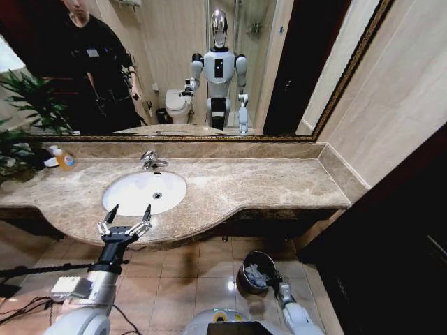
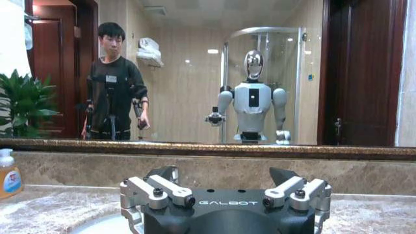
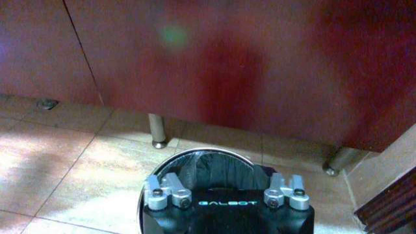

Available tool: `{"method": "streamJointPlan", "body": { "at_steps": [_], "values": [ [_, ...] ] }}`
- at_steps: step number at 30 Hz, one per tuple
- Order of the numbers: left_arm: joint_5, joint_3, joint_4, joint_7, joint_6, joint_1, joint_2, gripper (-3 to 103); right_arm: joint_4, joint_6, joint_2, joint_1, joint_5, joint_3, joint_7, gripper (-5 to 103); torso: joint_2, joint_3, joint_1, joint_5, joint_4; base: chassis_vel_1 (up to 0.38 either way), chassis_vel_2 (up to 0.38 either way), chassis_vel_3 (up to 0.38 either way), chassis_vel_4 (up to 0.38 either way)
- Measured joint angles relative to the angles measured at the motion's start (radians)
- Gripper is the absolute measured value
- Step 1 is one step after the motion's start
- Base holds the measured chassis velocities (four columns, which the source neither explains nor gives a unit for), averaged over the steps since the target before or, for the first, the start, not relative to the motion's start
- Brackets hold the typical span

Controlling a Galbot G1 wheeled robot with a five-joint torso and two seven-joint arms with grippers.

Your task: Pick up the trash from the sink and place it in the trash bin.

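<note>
over marble rim: left pincer (image 1: 127,213) spread | right pincer (image 1: 274,281) over round bin (image 1: 246,267), partly open

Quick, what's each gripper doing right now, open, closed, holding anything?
Left gripper: open, empty, at the counter's front edge by the sink.
Right gripper: low over the trash bin; fingers partly open; whether they are moving cannot be told.

"GALBOT" on left claw (image 2: 224,181) and right claw (image 3: 225,183) housings

You are facing an unobstructed sink (image 1: 126,197) bowl; only the faucet (image 1: 149,160) is crowding its far rim.
</note>
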Motion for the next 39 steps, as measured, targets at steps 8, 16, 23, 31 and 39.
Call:
{"method": "streamJointPlan", "body": {
  "at_steps": [8,16,23,31,39],
  "values": [
    [0.000,0.000,0.000,0.000,0.000,0.000,0.000,100,0.019,0.001,0.003,-0.019,-0.001,0.000,0.005,99,0.000,0.000,0.000,0.0000,0.0000,0.000,0.000,0.000,0.000],
    [0.000,0.000,0.000,0.000,0.000,0.000,0.000,100,0.032,0.000,0.008,-0.026,-0.001,-0.001,0.010,100,0.000,0.000,0.000,0.0000,0.0000,0.000,0.000,0.000,0.000],
    [0.000,0.000,0.000,0.000,0.000,0.000,0.000,100,0.044,-0.003,0.009,-0.037,-0.001,-0.001,0.012,100,0.000,0.000,0.000,0.0000,0.0000,0.000,0.000,0.000,0.000],
    [0.000,0.000,0.000,0.000,0.000,0.000,0.000,100,0.080,-0.010,0.000,-0.053,0.009,0.002,0.015,100,0.000,0.000,0.000,0.0001,0.0000,0.000,0.000,0.000,0.000],
    [0.000,0.000,0.000,0.000,0.000,0.000,0.000,100,0.362,-0.096,-0.049,-0.152,0.125,0.011,0.038,100,0.000,0.000,0.000,0.0001,0.0000,0.000,0.000,0.000,0.000]
  ]
}}
